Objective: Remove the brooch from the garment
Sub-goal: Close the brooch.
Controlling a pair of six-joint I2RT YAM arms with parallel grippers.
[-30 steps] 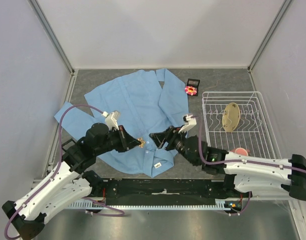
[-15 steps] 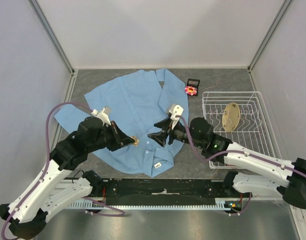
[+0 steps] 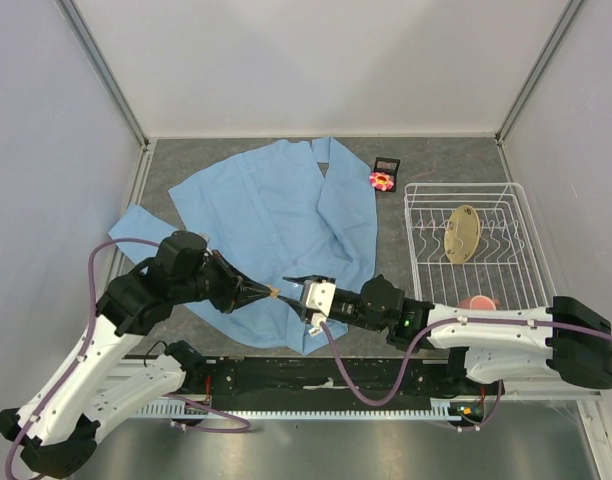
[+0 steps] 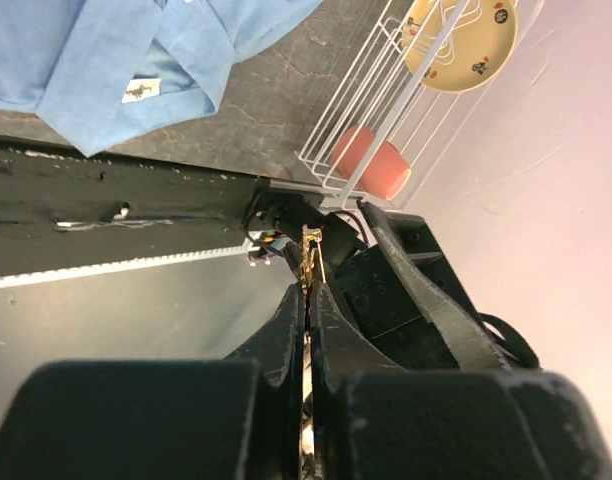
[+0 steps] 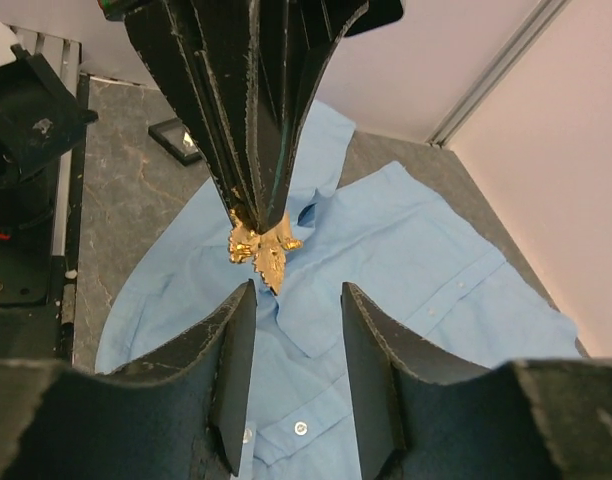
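Note:
The garment, a light blue shirt (image 3: 276, 215), lies spread on the grey table; it also shows in the right wrist view (image 5: 426, 290) and in the left wrist view (image 4: 106, 50). The pink flower brooch (image 3: 382, 180) lies on the table just right of the shirt's sleeve, apart from both grippers. My left gripper (image 3: 269, 293) is shut on a small gold emblem (image 5: 261, 248) and holds it above the shirt's near edge. My right gripper (image 5: 296, 292) is open and faces it, its fingertips just short of the emblem, not touching.
A small dark box (image 3: 387, 163) lies beside the brooch. A white wire rack (image 3: 466, 185) stands at the right with a yellowish plate (image 3: 463, 232) and a pink cup (image 3: 478, 303) in it. Grey walls close the table on three sides.
My right gripper swung toward the near edge and now points left at the left gripper's tip. My left gripper drew slightly nearer, still holding the gold emblem.

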